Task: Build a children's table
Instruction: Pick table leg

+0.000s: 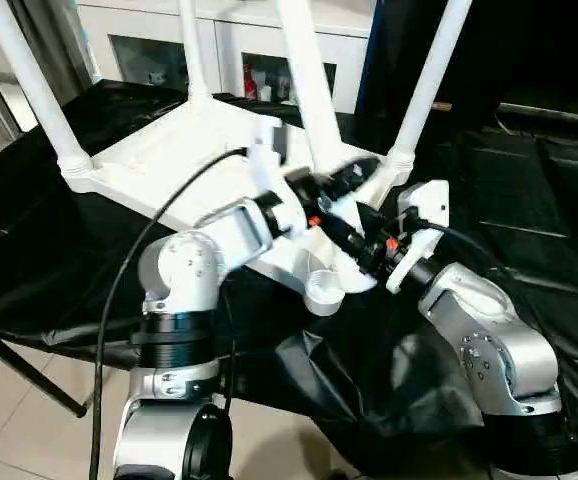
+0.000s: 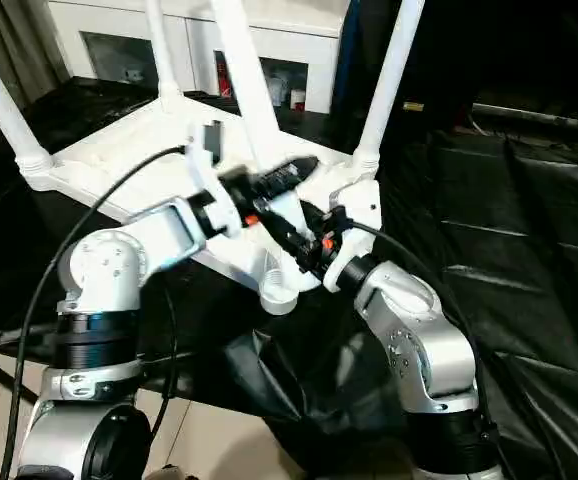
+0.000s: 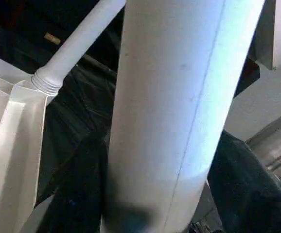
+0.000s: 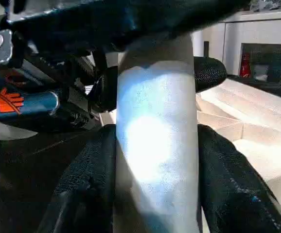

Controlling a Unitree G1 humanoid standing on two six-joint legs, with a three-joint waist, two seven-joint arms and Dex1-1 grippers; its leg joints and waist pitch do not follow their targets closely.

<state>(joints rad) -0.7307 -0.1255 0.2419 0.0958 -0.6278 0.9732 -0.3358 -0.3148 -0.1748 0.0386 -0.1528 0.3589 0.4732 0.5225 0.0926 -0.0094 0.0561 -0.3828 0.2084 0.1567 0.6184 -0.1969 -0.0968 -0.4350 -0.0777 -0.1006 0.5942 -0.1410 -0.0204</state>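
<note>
On a black-draped table (image 1: 529, 200), the head views show the white tabletop (image 1: 169, 160) lying underside up with three legs standing in its corner sockets. Above the near corner socket (image 1: 321, 290), both grippers meet around the fourth leg (image 1: 309, 90). In the left wrist view, the left gripper (image 3: 155, 189) has its black fingers (image 3: 79, 194) either side of that leg. In the right wrist view, the right gripper (image 4: 155, 179) clamps the same leg between both pads (image 4: 89, 174).

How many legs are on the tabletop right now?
4: three seated in corner sockets, far left, far middle and right; the fourth leg is held by the right gripper, above the near empty socket.
</note>
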